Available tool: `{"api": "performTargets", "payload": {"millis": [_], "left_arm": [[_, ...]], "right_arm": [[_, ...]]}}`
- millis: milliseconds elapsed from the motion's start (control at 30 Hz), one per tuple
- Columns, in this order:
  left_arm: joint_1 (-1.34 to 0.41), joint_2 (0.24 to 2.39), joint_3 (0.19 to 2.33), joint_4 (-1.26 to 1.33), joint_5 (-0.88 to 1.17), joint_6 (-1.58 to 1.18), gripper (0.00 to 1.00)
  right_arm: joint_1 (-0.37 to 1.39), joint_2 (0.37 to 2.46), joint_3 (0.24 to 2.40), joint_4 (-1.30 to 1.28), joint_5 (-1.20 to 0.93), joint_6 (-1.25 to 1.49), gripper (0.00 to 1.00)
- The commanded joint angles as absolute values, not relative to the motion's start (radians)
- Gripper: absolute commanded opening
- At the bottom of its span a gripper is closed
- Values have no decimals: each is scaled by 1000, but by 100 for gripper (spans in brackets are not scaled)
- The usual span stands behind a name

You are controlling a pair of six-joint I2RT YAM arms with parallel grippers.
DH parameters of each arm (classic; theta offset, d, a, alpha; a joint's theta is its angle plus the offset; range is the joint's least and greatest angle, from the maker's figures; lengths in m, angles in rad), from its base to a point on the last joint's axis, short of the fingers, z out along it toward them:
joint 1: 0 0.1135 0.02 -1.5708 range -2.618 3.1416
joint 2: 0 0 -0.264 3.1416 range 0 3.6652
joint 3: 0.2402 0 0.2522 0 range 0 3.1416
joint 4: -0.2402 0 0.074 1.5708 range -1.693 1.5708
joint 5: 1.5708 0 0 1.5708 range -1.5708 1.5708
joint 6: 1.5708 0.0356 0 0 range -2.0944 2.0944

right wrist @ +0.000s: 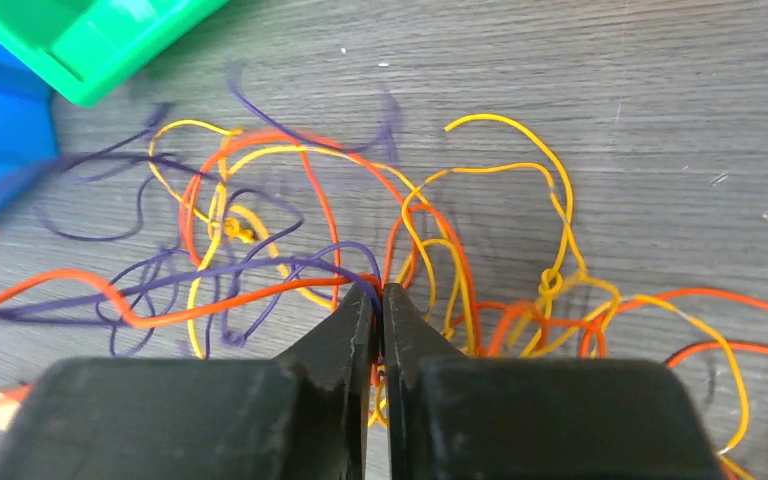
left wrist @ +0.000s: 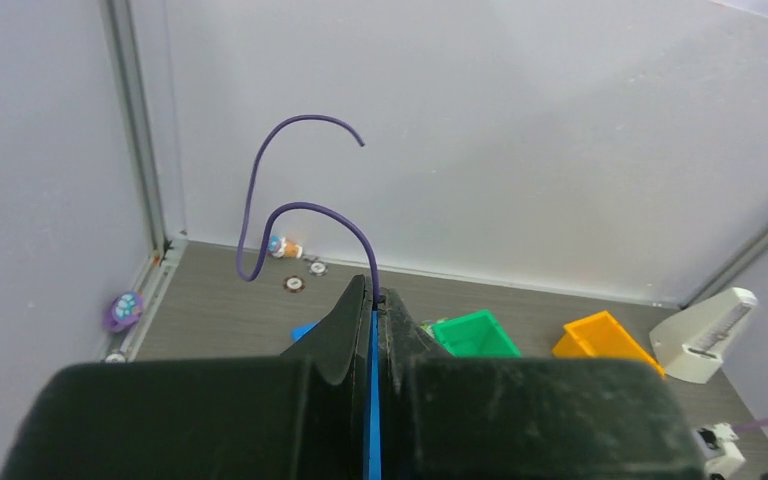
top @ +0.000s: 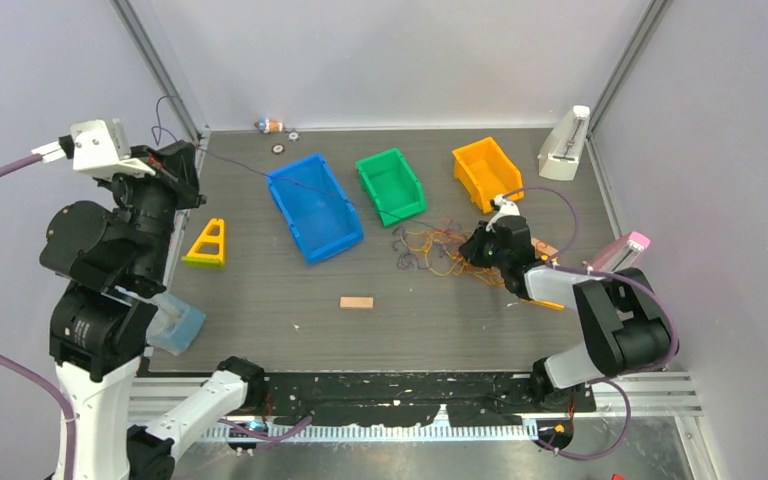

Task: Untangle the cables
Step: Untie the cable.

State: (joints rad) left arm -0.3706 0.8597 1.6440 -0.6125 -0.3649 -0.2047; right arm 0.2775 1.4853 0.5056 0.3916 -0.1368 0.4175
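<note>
High rear overview, two wrist views, green bin shared.

Three bins across the far side, left to right: blue bin, green bin, orange bin. Yellow triangle stand on the left, little wooden block near-middle, white gadget far right.

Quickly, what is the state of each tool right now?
Left tool: closed, holding a purple cable.
Right tool: closed on strands of the cable tangle.
</note>
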Motion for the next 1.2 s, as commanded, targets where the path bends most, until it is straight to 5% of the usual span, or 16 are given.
{"api": "performTargets", "payload": {"millis": [0, 200, 400, 500, 700, 1167], "left_arm": [[-364, 876, 1626, -605, -468, -171, 0], [-364, 881, 1614, -622, -543, -166, 0], [-359, 868, 1635, -588, -826, -75, 0], [-360, 836, 1554, -557, -665, -105, 0], [-360, 881, 1391, -599, -273, -234, 0], [-360, 927, 1151, -727, -88, -212, 0]], "right_arm": [[285, 1406, 486, 439, -45, 469, 7], [285, 1297, 442, 373, 219, 520, 6], [284, 1125, 318, 398, 431, 618, 5], [284, 1108, 310, 451, 355, 556, 5], [297, 1196, 330, 697, -158, 442, 5], [369, 1153, 327, 791, -298, 377, 6]]}}
